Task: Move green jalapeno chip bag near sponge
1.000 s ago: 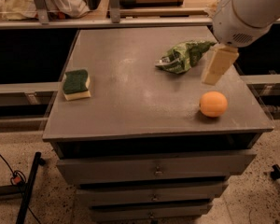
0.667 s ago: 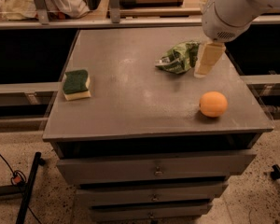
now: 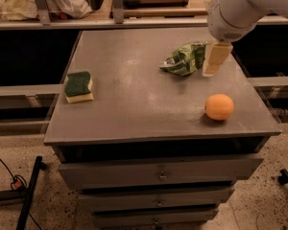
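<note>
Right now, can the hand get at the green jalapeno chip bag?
Probably yes. The hand hangs just at the edge of the green jalapeno chip bag, with nothing between them; the orange sits well clear.

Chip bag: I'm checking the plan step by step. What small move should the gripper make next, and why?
Probably ease the gripper down and over the middle of the chip bag. It hangs at the bag's right edge, not visibly holding it, and the bag lies across the table from the sponge, so a grasp comes first.
</note>
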